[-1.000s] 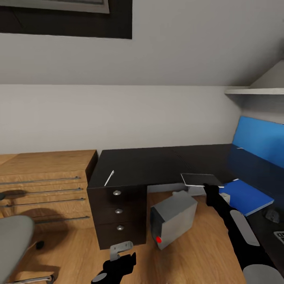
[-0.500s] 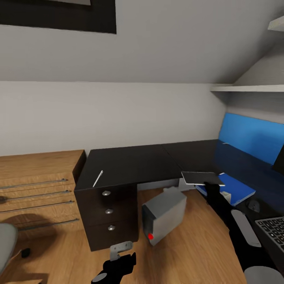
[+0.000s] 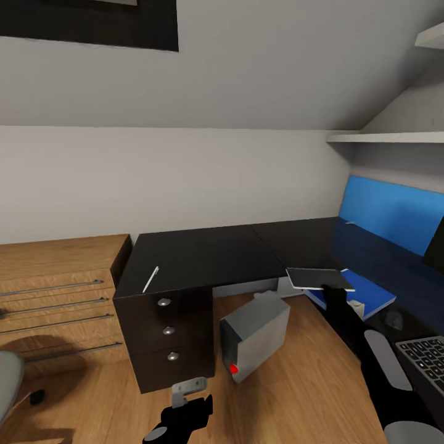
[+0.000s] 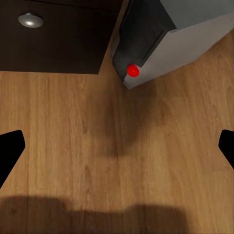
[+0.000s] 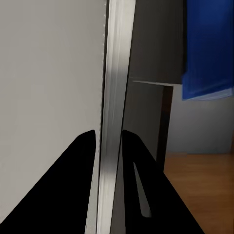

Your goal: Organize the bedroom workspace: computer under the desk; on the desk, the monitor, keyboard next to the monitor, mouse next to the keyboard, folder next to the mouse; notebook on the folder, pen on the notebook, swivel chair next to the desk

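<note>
While the head view looks down, the right gripper (image 3: pixel 333 290) pinches the notebook (image 3: pixel 317 277) flat above the desk's (image 3: pixel 203 253) front edge, beside the blue folder (image 3: pixel 364 294); left wrist: left gripper (image 4: pixel 117 146) spread, empty; right wrist: notebook (image 5: pixel 109 97) edge-held, so it may slip.

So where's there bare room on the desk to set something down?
The dark desk is bare between the pen near its left edge and the blue folder. It's crowded at the right, around folder, mouse and keyboard.
</note>
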